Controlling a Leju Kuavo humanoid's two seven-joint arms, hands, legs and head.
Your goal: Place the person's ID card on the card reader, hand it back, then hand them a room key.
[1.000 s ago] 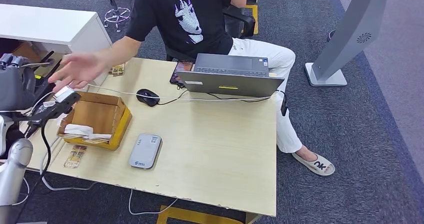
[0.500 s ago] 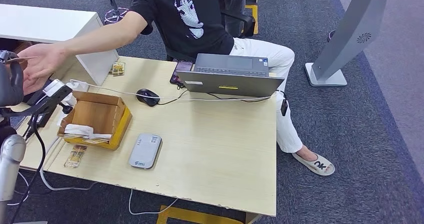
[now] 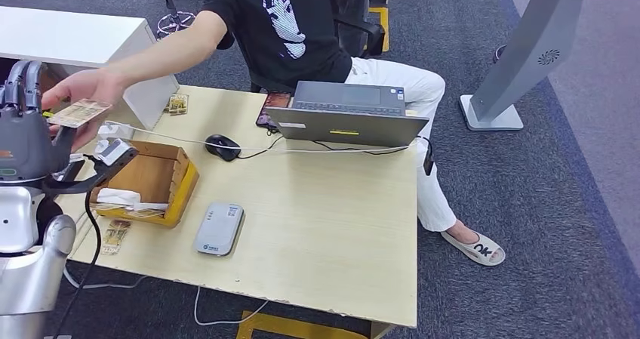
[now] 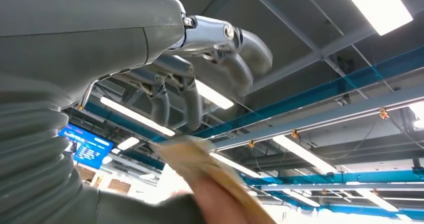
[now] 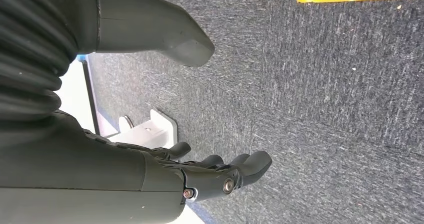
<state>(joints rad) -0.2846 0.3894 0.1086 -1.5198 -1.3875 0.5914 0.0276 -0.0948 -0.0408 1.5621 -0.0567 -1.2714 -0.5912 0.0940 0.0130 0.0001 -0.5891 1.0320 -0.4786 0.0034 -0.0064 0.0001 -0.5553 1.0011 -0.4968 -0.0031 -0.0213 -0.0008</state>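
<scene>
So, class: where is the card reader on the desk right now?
In the head view, the card reader lies flat near the desk's front edge, left of centre, just right of the cardboard box.

An office is showing here: a laptop [image 3: 349,112] and mouse [image 3: 223,146] are sitting on a desk [image 3: 332,226] over grey carpet [image 3: 528,203].

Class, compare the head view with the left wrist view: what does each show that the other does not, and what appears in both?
Head view alone: the table, with the card reader, a cardboard box, a mouse and a laptop, and the seated person.

Left wrist view alone: ceiling lights and beams overhead.

Both: the left hand raised, and the person's hand bringing a card to it. The wrist view blurs the card, so contact cannot be judged.
</scene>
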